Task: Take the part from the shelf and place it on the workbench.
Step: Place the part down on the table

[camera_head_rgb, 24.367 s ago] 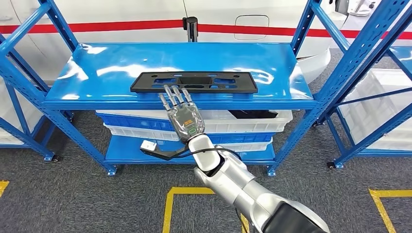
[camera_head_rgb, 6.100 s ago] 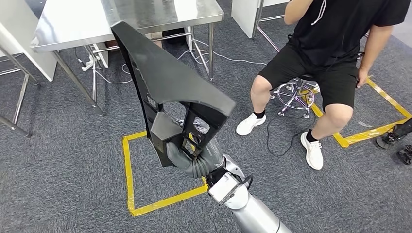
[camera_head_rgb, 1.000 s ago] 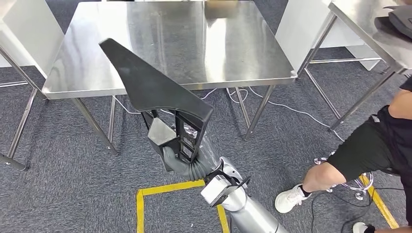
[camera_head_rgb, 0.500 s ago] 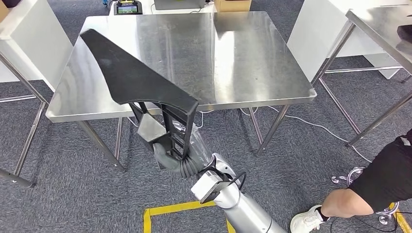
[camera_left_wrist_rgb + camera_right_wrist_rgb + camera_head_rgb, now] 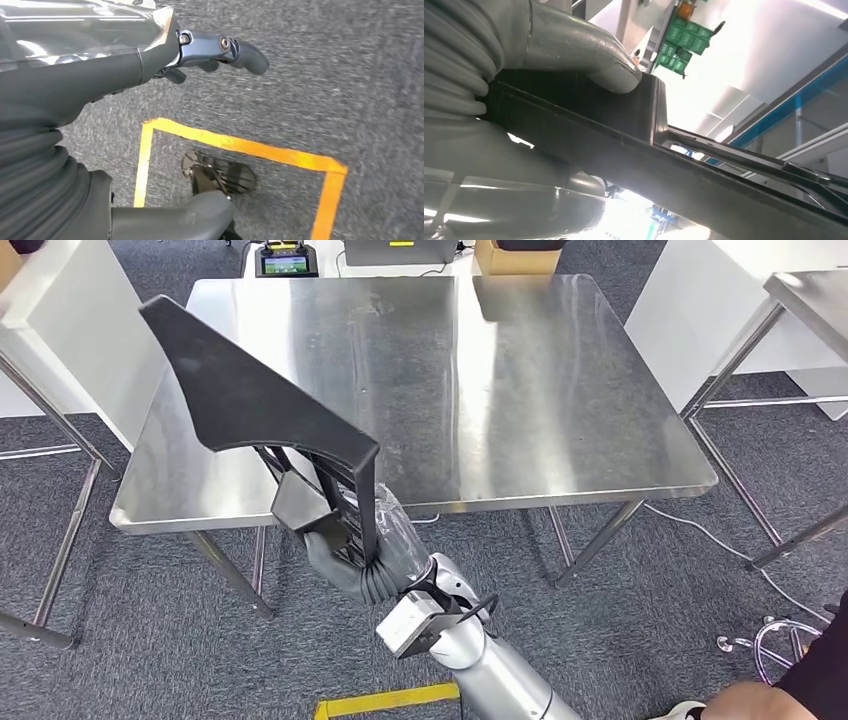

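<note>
Since half a second ago the whole head view has shifted: the steel tabletop point(image 5: 520, 390) now sits lower and fuller in the picture, and the seated person has slid almost out at the lower right corner, which is the camera moving, not the things. Against the frame, the black part point(image 5: 250, 405) has kept its tilt while its pointed tip has drawn up toward the top left.

One silver arm rises from the bottom edge of the head view, its ribbed grey wrist cover bent up and to the left. At its end the right hand point(image 5: 345, 540) grips the part by the open ribbed frame at its lower end; in the right wrist view the thick grey thumb point(image 5: 589, 60) presses flat on the black edge of the part point(image 5: 634, 130), with the rest of the hand closed beneath it. The part stands steeply tilted, broad blade uppermost, held in the air over the near left corner of the tabletop and not touching it.

The left hand point(image 5: 200, 52) hangs over grey carpet, its dark fingers point(image 5: 240, 50) held open with nothing in them, above a yellow taped square point(image 5: 240, 150) on the floor.

By count: one black part, one steel tabletop in front, one small screen device point(image 5: 286, 260) and one cardboard box point(image 5: 515, 255) at its far edge.
</note>
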`<action>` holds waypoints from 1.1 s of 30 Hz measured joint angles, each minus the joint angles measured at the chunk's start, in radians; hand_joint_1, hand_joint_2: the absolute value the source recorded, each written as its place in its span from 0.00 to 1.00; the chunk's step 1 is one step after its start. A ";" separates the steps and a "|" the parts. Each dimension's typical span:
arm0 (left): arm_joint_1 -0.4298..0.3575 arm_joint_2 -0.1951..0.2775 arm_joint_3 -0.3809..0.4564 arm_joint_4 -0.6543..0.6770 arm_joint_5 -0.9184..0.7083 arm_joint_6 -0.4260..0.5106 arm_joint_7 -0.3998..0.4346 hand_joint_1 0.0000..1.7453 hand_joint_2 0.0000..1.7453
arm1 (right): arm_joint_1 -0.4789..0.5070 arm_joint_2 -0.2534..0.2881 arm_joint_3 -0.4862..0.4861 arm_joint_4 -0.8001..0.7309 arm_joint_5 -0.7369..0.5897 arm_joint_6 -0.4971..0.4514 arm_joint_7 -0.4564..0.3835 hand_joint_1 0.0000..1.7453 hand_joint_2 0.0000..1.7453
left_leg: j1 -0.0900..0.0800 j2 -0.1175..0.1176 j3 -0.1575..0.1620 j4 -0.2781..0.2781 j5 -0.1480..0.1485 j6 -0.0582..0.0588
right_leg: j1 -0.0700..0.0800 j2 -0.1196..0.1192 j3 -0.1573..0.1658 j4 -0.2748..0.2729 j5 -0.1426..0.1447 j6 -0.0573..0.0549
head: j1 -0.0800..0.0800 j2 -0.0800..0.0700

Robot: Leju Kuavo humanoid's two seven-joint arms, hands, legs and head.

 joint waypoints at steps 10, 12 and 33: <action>-0.008 0.000 0.000 0.000 -0.003 0.004 -0.004 0.00 1.00 | -0.014 -0.018 -0.023 0.007 0.159 -0.139 0.049 1.00 1.00 | -0.006 -0.005 0.161 -0.018 -0.100 -0.041 | 0.009 -0.020 -0.013 -0.269 0.222 -0.029 | -0.005 0.000; -0.015 -0.002 -0.001 0.000 0.001 0.011 -0.006 0.00 1.00 | -0.034 -0.017 -0.024 0.009 0.290 -0.230 0.105 1.00 1.00 | -0.003 -0.004 0.104 0.081 -0.087 -0.044 | 0.007 -0.015 0.011 -0.277 0.210 -0.047 | -0.006 0.000; -0.035 0.002 -0.049 0.003 -0.014 -0.022 0.007 0.00 1.00 | -0.548 0.099 0.052 0.605 1.110 -0.257 0.595 1.00 1.00 | -0.043 -0.018 -0.091 0.015 0.066 0.003 | 0.042 0.019 0.101 -0.288 0.123 -0.072 | -0.006 0.000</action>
